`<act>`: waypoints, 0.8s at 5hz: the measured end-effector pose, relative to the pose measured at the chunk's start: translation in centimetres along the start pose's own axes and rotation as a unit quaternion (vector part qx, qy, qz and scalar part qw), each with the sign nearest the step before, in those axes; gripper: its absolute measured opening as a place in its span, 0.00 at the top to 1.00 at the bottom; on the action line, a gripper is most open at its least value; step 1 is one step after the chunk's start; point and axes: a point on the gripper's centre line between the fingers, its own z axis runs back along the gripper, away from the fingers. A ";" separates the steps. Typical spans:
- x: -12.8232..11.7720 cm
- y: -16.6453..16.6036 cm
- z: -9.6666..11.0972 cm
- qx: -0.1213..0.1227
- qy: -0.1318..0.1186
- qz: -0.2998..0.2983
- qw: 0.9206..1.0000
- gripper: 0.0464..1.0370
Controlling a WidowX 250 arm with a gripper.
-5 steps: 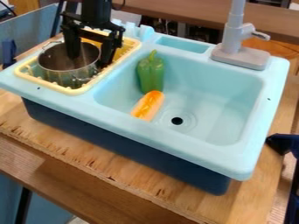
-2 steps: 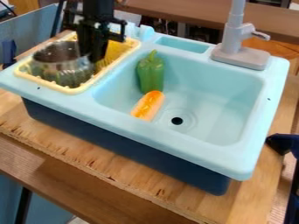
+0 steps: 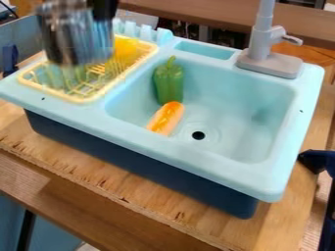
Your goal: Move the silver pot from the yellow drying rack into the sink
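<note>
the pincer (image 3: 103,11) is closed on the right side of the metal pot (image 3: 73,37), holding it above the yellow dish rack (image 3: 80,101) at far left. a yellow thing (image 3: 126,48) lies in the rack. in the blue sink (image 3: 258,105), a green pepper (image 3: 169,84) lies just beyond an orange, elongated toy food (image 3: 166,118), left of the drain (image 3: 198,135).

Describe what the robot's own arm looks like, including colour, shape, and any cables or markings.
The robot's arm is black in the part that can be seen, with no other colour on it. That part looks like a solid, narrow block. I can't make out any cables or markings on it, and finer details such as joints or screws can't be told.
</note>
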 end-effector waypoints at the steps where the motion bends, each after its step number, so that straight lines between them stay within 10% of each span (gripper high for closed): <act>1: -1.3 -1.6 4.4 0.014 -0.035 -0.063 0.997 0.99; 2: -2.9 -5.1 5.8 -0.015 -0.055 -0.149 0.987 0.99; 4: -5.8 -12.0 1.2 -0.093 -0.023 -0.288 0.953 0.99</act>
